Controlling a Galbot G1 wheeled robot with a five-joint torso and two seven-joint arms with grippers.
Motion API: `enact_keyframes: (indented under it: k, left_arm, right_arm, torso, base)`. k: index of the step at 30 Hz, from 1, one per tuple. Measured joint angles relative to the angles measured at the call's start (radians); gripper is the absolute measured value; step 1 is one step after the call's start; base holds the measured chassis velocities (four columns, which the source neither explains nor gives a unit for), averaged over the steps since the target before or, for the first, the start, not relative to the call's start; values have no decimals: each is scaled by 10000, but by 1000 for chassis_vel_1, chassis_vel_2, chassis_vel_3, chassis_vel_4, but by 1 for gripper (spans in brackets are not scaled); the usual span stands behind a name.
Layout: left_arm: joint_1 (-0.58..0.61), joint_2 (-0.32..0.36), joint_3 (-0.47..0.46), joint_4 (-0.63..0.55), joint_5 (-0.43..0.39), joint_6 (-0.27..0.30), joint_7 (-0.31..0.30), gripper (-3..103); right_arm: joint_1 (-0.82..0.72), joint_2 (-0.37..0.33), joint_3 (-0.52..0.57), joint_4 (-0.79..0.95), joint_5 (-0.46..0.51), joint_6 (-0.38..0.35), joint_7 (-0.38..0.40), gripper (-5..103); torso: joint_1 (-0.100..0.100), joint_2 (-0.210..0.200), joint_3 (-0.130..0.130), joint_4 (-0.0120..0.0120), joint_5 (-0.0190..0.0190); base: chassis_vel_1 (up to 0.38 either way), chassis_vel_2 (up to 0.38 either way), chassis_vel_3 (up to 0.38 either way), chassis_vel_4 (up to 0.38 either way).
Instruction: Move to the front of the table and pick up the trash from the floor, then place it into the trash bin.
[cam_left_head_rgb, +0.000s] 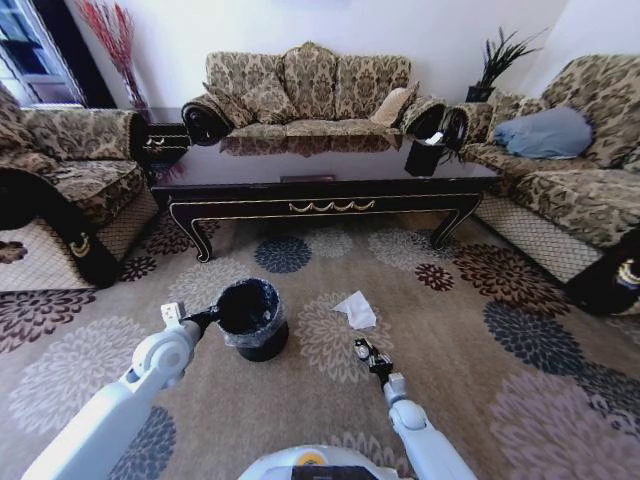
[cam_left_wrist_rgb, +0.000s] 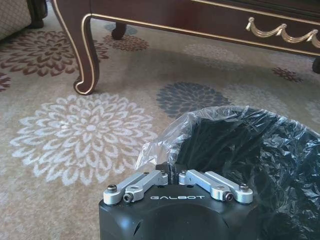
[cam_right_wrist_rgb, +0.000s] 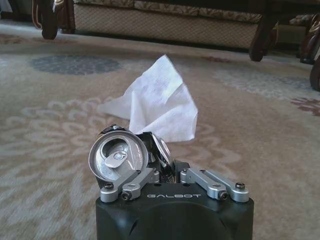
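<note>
On my head view, lower left, the left gripper (cam_left_head_rgb: 205, 318) sits at the left rim of the bin (cam_left_head_rgb: 252, 318), which stands on the carpet (cam_left_head_rgb: 450, 340) just left of centre. In the left wrist view the gripper (cam_left_wrist_rgb: 171, 167) has its jaws drawn together on the clear edge of the liner (cam_left_wrist_rgb: 165, 140), at the near rim of the bin (cam_left_wrist_rgb: 260, 150); the table (cam_left_wrist_rgb: 210, 20) runs across the top of that frame.

Right of the bin, near centre of the head view, a white tissue (cam_left_head_rgb: 356, 310) lies crumpled on the carpet. Just below it, the right gripper (cam_left_head_rgb: 362, 352) hovers low over the floor. From the right wrist view I see that gripper (cam_right_wrist_rgb: 162, 162) clamped on a crushed can (cam_right_wrist_rgb: 120, 155), its silver top facing the camera, with the tissue (cam_right_wrist_rgb: 157, 102) just beyond the can, apart from it.

The table (cam_left_head_rgb: 320, 185) spans the upper middle of the head view, well beyond both grippers
</note>
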Motion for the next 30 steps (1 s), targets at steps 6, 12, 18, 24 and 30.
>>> enact_keyframes:
  k: [6,12,18,24,30]
  left_arm:
    - [-87,-22,381,-84,182,21,-13,4]
    - [-168,-244,980,-136,643,54,-13,4]
    - [-256,-490,1440,-170,899,159,10,4]
    - [-354,-929,2201,-409,1233,263,-105,4]
    - [-764,-1658,3205,-494,1585,487,-377,4]
  right_arm:
    - [-510,-198,276,985,244,-149,57,14]
    - [-1327,-481,837,2305,188,-214,198,14]
    - [-2129,-763,1415,3394,213,-306,292,14]
    - [-3058,-940,1995,5552,607,-599,414,14]
    - [-4088,-1013,2531,7631,376,-1027,624,14]
  torso:
    - [0,0,0,0,0]
    - [0,0,0,1,0]
    - [0,0,0,-1,1]
    - [0,0,0,2,1]
    - [0,1,-1,0,2]
  base:
    - [0,0,0,0]
    - [0,0,0,0]
    - [0,0,0,0]
    - [0,0,0,0]
    - [0,0,0,0]
